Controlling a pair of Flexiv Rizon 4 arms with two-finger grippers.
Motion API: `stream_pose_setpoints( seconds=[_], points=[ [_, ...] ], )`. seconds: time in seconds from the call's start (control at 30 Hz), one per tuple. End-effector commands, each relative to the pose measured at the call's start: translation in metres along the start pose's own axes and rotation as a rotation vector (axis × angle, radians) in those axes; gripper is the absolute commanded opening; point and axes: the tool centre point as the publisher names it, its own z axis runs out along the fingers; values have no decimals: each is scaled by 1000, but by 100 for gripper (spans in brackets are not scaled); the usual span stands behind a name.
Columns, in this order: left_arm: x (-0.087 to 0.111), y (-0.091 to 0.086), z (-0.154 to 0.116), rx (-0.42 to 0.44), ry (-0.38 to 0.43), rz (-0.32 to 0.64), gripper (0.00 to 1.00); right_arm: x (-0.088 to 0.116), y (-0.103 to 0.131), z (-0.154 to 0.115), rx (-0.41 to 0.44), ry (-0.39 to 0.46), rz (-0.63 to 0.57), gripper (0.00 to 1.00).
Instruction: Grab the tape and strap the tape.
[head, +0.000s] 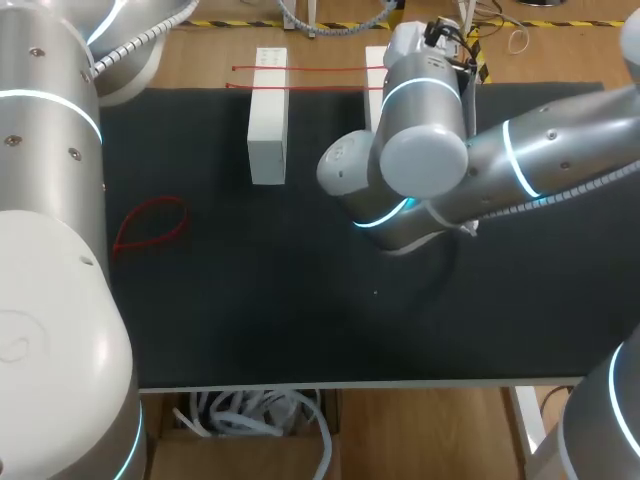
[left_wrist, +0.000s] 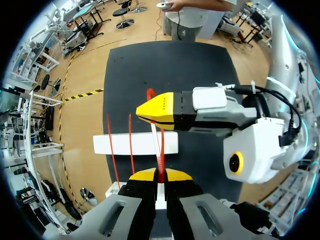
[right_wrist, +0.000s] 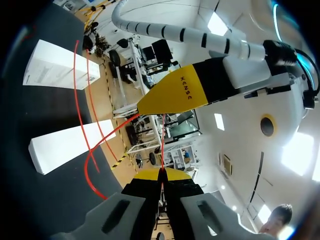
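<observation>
- Front half of the black mat (head: 300, 330) lies open
- The right arm (head: 425, 150) hangs over the middle
- Two white blocks (head: 268, 130) and red straps (head: 320, 69) bar the back
- A red loop (head: 150, 228) lies at the left
- The tape (left_wrist: 161, 150) spans the gap between left gripper (left_wrist: 160, 176) and right gripper (left_wrist: 150, 114)

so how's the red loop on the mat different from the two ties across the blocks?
The loop is closed into a ring; the ties run straight. The loop lies flat on the mat, left of the blocks; the ties bridge the two blocks, raised off the mat. There is one loop and two ties, side by side. Shared: both are thin and red.
</observation>
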Motion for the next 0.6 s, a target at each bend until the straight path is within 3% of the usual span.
stream_pose_setpoints(
  seconds=[0.03,0.6],
  points=[
    [0,0,0,-3,2,0,0,-1,2,-1,7,-2,-3,0],
    [0,0,0,-3,2,0,0,-3,1,-1,24,-30,-7,0]
  ],
)
